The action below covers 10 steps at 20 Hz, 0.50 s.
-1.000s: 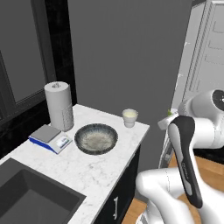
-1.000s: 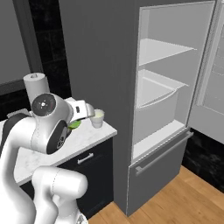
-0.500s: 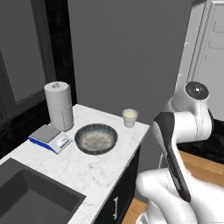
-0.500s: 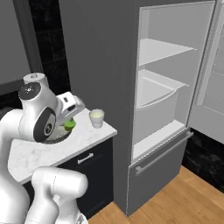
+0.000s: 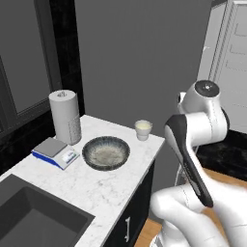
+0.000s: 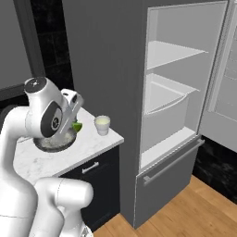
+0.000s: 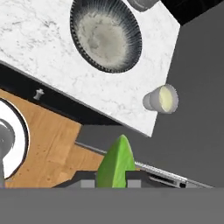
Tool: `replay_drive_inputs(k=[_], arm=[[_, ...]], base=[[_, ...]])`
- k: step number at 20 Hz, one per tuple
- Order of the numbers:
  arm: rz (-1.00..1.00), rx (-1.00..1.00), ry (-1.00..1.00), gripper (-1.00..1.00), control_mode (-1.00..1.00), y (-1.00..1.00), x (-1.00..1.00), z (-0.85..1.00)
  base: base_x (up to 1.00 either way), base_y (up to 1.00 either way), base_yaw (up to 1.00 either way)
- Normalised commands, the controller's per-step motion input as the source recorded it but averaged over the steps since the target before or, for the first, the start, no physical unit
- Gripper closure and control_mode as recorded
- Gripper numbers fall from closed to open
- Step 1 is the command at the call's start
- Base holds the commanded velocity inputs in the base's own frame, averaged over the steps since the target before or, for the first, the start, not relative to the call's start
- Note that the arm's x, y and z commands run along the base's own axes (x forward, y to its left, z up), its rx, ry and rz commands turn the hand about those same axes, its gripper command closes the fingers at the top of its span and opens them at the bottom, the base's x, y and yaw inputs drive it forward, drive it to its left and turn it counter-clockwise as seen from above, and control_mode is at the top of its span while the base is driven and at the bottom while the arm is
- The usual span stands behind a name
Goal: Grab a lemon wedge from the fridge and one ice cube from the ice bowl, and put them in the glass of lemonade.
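- Claw [image 7: 111, 177] pinches the lemon wedge [image 7: 115, 161] between its two finger tips; in the hand view the green-yellow wedge stands up from the bottom edge, point upward.
- In the right base view the lemon wedge [image 6: 77, 126] shows as a small green piece at the claw [image 6: 74, 124], in the air off the tabletop's edge, well away from the ice bowl [image 6: 55, 143].
- Glass of lemonade [image 6: 102, 125] stands upright near the tabletop's corner, near the wedge but apart from it; pale yellow liquid is visible inside.
- Left base view: ice bowl [image 5: 105, 153] sits mid-tabletop [image 5: 72, 183], glass of lemonade [image 5: 143, 130] behind it and to the right, the two apart.
- Paper-towel roll [image 5: 64, 116] stands upright at the back left; a flat scale [image 5: 54, 152] lies just in front of it.
- Dark sink [image 5: 34, 219] is set into the tabletop's near left.
- Fridge [image 6: 176, 106] stands to the right of the counter, door open, pale shelves and a drawer showing.
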Motion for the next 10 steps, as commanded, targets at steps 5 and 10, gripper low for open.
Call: replay_drive_inputs(k=[5,10], arm=[[0.44,-0.4,0.17,1.0,-1.0,0.0,0.07,-0.01],[0.37,-0.55,0.21,1.0,-1.0,0.0,0.0,-0.08]], base=[[0.0,0.0,0.0],[0.0,0.0,0.0]])
